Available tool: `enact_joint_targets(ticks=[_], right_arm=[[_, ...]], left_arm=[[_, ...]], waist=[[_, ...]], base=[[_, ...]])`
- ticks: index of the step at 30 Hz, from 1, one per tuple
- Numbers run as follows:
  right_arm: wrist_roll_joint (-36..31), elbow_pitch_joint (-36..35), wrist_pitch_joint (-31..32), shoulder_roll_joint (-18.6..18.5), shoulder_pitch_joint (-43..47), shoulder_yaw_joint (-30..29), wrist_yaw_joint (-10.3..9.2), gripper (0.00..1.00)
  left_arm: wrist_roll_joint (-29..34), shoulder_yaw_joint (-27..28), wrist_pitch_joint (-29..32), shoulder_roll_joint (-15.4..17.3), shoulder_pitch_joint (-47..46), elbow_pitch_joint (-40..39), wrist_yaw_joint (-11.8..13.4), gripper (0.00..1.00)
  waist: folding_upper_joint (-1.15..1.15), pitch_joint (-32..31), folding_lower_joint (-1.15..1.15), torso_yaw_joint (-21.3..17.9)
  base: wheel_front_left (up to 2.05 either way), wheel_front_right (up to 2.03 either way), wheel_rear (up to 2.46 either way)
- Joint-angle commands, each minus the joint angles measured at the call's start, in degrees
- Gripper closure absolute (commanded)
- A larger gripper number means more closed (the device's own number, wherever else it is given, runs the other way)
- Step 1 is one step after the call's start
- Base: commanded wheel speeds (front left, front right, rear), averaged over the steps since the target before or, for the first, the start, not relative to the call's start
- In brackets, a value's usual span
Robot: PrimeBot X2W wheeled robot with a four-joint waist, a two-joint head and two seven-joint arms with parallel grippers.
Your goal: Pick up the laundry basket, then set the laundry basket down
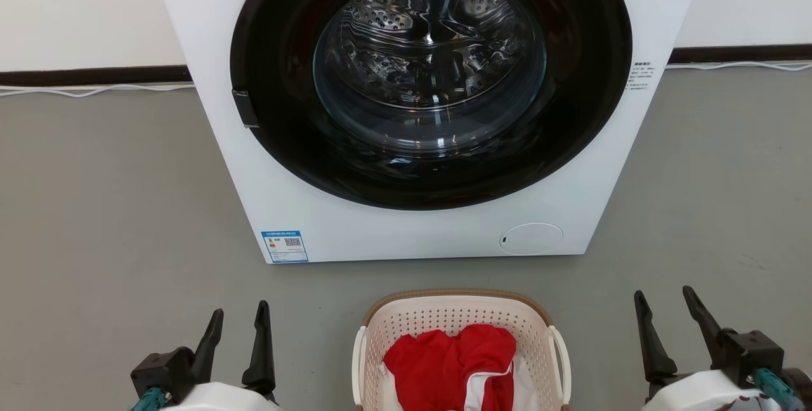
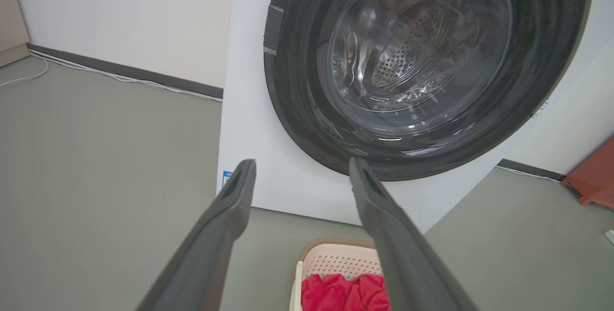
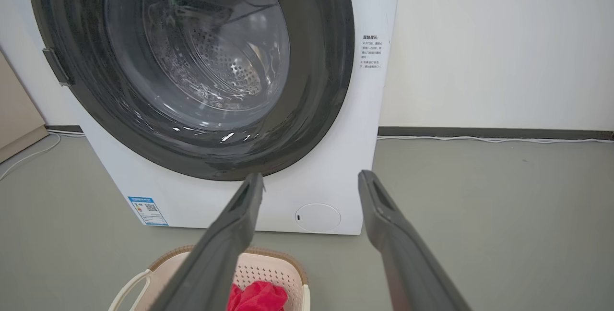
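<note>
2 grippers sat low in your head view, 1 in each bottom corner, and neither touched anything. Your left gripper [image 1: 240, 309] was at the lower left, its dark fingers spread apart and pointing up the frame with nothing between them. Your right gripper [image 1: 663, 292] sat at the lower right, its fingers likewise parted and empty.

Between them, at the bottom centre, the laundry basket [image 1: 457, 295] stood on the grey floor [image 1: 114, 208], apart from both grippers, with its near part cut off by the frame edge. You could see its brown rim, its cream perforated walls and a white loop handle on each side. A red garment [image 1: 444, 354] lay crumpled inside, with some white cloth [image 1: 520, 392] at its lower right.

Just above the basket in the frame stood the white washing machine [image 1: 406, 233], its round dark-rimmed door [image 1: 285, 144] facing you and the steel drum [image 1: 431, 49] visible through the glass.

In your left wrist view the basket showed at the bottom edge, partly behind the right-hand finger. In your right wrist view it showed at the lower left, partly behind the left-hand finger.
</note>
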Motion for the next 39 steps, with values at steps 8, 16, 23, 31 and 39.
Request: enact_joint_targets(ticks=[8, 16, 23, 31, 39], right_arm=[[-0.91, -1.18, -1.12, -0.96, -2.0, 1.23, 0.41, 0.0], [-0.65, -1.09, -1.12, -1.01, -2.05, 0.95, 0.41, 0.0], [-0.67, -1.19, -1.12, -0.74, -2.08, 0.73, 0.41, 0.0], [-0.73, -0.84, -1.12, -0.14, -3.57, 0.62, 0.41, 0.0], [-1.38, 4.14, -1.12, 1.27, -8.57, 0.64, 0.41, 0.0]], left_arm=[[1.12, 1.51, -0.79, 0.61, -2.08, -1.03, 0.33, 0.0], [1.14, 1.57, -0.79, 0.61, -2.14, -0.7, 0.2, 0.0], [1.01, 1.55, -0.79, 0.61, -2.39, -0.64, 0.2, 0.0], [1.15, 1.26, -0.79, 0.61, -3.87, -0.59, 0.24, 0.0], [1.53, -0.41, -0.79, 0.61, -8.43, 2.84, 0.15, 0.0]], waist=[[0.0, 0.02, 0.0, -0.17], [0.0, 0.17, 0.0, -0.1], [0.0, 0.66, 0.0, 0.03], [0.0, 3.76, 0.0, -0.02], [0.0, 9.72, 0.0, 0.06]], base=[[0.0, 0.0, 0.0], [0.0, 0.0, 0.0], [0.0, 0.0, 0.0], [0.0, 0.0, 0.0], [0.0, 0.0, 0.0]])
